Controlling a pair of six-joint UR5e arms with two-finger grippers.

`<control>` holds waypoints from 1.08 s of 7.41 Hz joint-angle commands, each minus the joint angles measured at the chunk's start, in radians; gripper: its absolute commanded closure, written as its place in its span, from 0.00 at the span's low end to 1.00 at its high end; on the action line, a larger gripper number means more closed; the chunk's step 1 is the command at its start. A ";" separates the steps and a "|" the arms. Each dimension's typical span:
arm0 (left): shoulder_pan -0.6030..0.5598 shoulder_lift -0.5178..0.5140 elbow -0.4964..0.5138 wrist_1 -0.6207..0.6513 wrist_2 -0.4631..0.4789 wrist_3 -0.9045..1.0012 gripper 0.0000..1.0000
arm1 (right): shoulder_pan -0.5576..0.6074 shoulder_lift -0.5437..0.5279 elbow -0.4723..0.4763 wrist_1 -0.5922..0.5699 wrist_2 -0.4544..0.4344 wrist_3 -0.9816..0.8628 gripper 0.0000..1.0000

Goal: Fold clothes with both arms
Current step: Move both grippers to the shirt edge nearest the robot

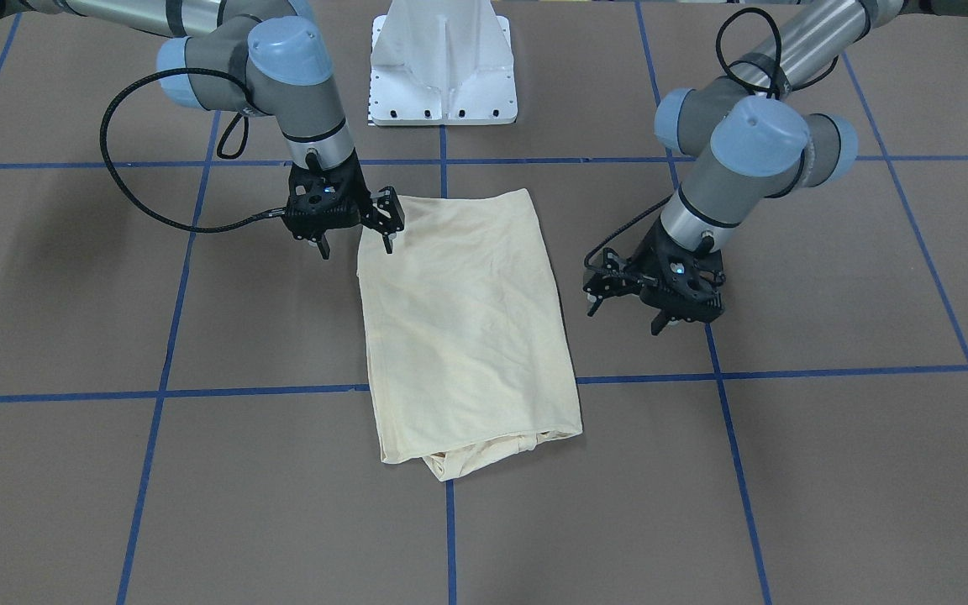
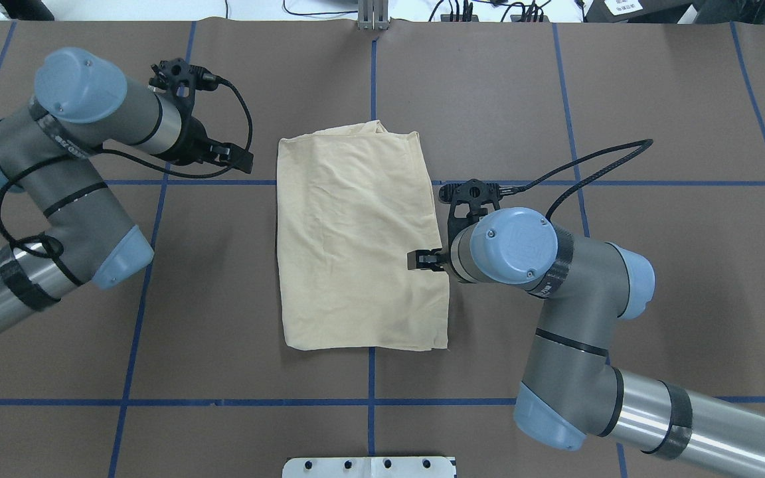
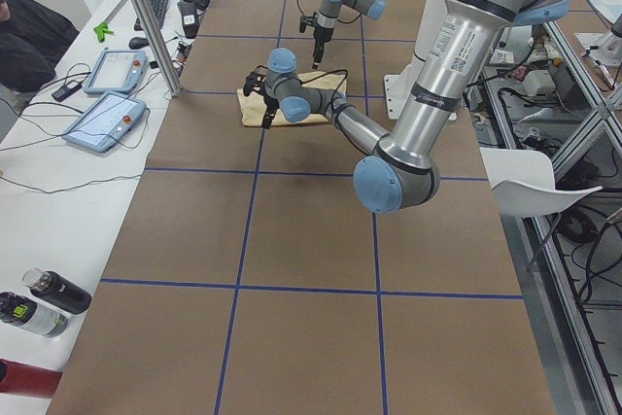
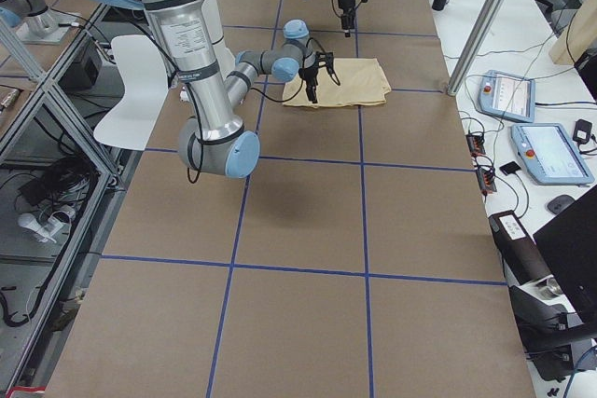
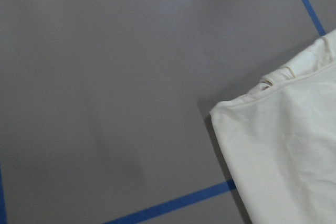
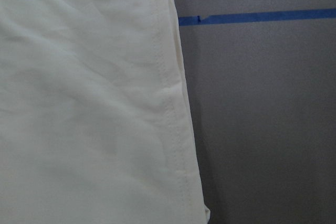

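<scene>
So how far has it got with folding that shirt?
Roughly midway. The shirt lies as a long rectangle, no sleeves sticking out, so the side folds look done. Nothing is in hand: the right gripper hangs open over one edge, the left gripper open beside the cloth. Likely left: folding it shorter.

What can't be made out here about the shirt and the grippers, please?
Shirt: print and label hidden in every view, folded under or inside.
Right gripper: overhead, its own wrist covers most of it; contact with the shirt is unclear.
Left gripper: too small in the side views; neither wrist view shows fingers.
</scene>
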 commanded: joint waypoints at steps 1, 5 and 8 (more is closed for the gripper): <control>0.169 0.093 -0.199 0.003 0.023 -0.272 0.00 | 0.002 -0.056 0.062 0.017 0.011 0.026 0.00; 0.362 0.104 -0.183 0.028 0.196 -0.443 0.08 | -0.001 -0.060 0.057 0.016 0.009 0.026 0.00; 0.399 0.089 -0.145 0.028 0.199 -0.448 0.38 | -0.001 -0.060 0.055 0.016 0.008 0.028 0.00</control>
